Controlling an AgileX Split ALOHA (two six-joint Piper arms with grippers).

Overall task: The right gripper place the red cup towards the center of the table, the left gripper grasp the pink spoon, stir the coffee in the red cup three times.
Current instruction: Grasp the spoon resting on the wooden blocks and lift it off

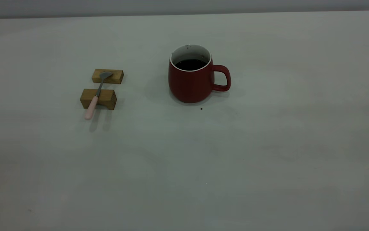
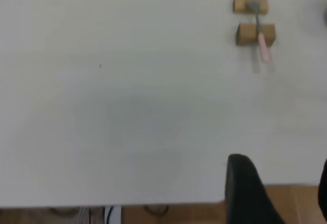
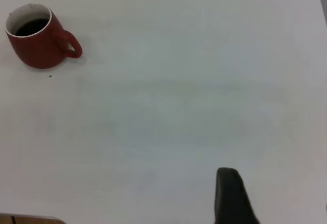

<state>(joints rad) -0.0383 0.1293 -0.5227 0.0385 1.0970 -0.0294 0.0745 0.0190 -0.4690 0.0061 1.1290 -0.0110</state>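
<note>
The red cup (image 1: 190, 84) stands upright near the middle of the table (image 1: 267, 144), handle pointing right, with dark coffee (image 1: 190, 64) inside. It shows far off in the right wrist view (image 3: 37, 49). The pink spoon (image 1: 95, 96) lies across two tan wooden blocks left of the cup, pink handle toward the front; the left wrist view shows the spoon (image 2: 260, 36) at a distance. Neither gripper appears in the exterior view. My left gripper (image 2: 281, 165) hangs over the table's near edge, fingers wide apart and empty. My right gripper (image 3: 277, 188) is far from the cup, open with nothing held.
The far wooden block (image 1: 108, 76) carries the spoon's bowl and the near block (image 1: 98, 98) its stem. A tiny dark speck (image 1: 201, 108) lies just in front of the cup. The table's front edge and brown floor (image 2: 168, 215) show in the left wrist view.
</note>
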